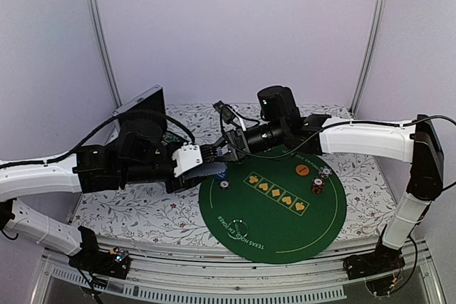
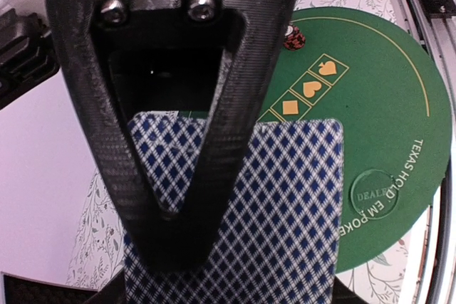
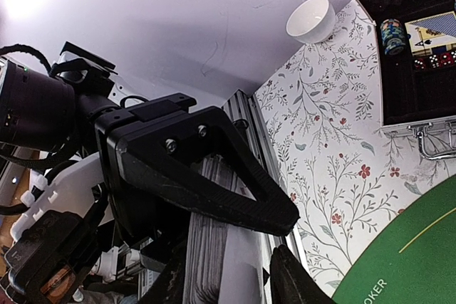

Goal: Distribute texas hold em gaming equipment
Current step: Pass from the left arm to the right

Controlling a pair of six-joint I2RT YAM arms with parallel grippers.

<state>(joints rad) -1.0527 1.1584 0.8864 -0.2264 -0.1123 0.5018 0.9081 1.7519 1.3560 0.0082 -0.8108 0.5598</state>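
Green mat (image 1: 285, 236): passage
Near half open; chip stacks (image 1: 318, 181) at right; left gripper (image 1: 203, 166), right gripper (image 1: 231, 152) and playing cards (image 1: 214, 171) crowd far-left edge.

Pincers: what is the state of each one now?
Left pincer: closed, holding the cards.
Right pincer: at the cards; cannot be told.

The playing cards (image 2: 285, 204) carry a blue-and-white diamond lattice on the back. The round mat (image 1: 285, 226) is green with a thin yellow ring and orange suit symbols. The tablecloth (image 3: 335, 140) is white with grey-green sprigs and small red flowers. The cup (image 3: 311, 19), upper right, is white.
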